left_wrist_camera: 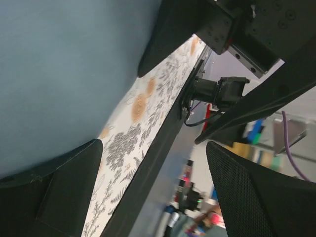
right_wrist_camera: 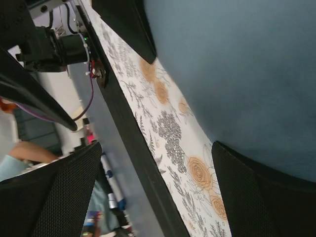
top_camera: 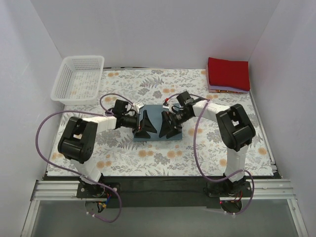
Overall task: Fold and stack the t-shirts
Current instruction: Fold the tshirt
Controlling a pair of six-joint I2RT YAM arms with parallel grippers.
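The slate-blue t-shirt (top_camera: 157, 120) lies folded into a small rectangle at the table's middle. My left gripper (top_camera: 144, 129) sits over its left part and my right gripper (top_camera: 170, 129) over its right part, both turned sideways and pointing inward toward each other. Both are open and hold nothing. In the left wrist view the blue cloth (left_wrist_camera: 64, 74) fills the upper left beside my gripper (left_wrist_camera: 153, 197). In the right wrist view the blue cloth (right_wrist_camera: 237, 69) fills the upper right beside my gripper (right_wrist_camera: 158, 197). The red folded shirt (top_camera: 228, 73) lies on the lavender-pink one (top_camera: 228, 90) at the far right corner.
A white mesh basket (top_camera: 78, 79) stands at the far left corner. The floral tablecloth (top_camera: 148, 158) covers the table; its near edge meets a black rail (top_camera: 158, 173). White walls close in the left, back and right sides.
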